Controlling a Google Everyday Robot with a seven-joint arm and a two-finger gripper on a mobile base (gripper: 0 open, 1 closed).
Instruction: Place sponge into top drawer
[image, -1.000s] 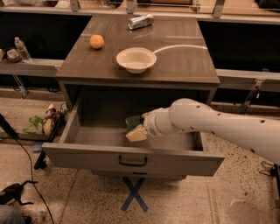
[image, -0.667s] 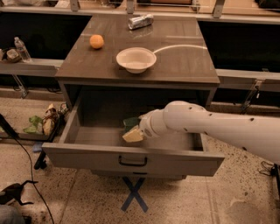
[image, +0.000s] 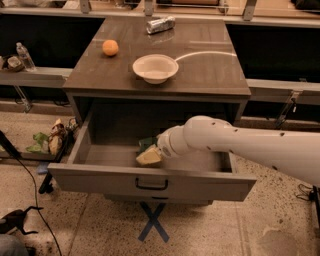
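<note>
Now, inside the top drawer (image: 100, 177), the gripper (image: 155, 152) pinches the sponge (image: 148, 157); released this near the front, it might bounce out.

A robot test lab: blue tape cross (image: 152, 221) on speckled floor (image: 100, 230), loose cables (image: 38, 210), robot hand (image: 156, 151) inside the top drawer (image: 100, 179)

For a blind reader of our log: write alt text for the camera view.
A white robot arm reaches from the right into the open top drawer, its tool at the green-and-yellow sponge just behind the drawer's front panel. On the cabinet top above sit a white bowl, an orange ball and a silver can.
</note>
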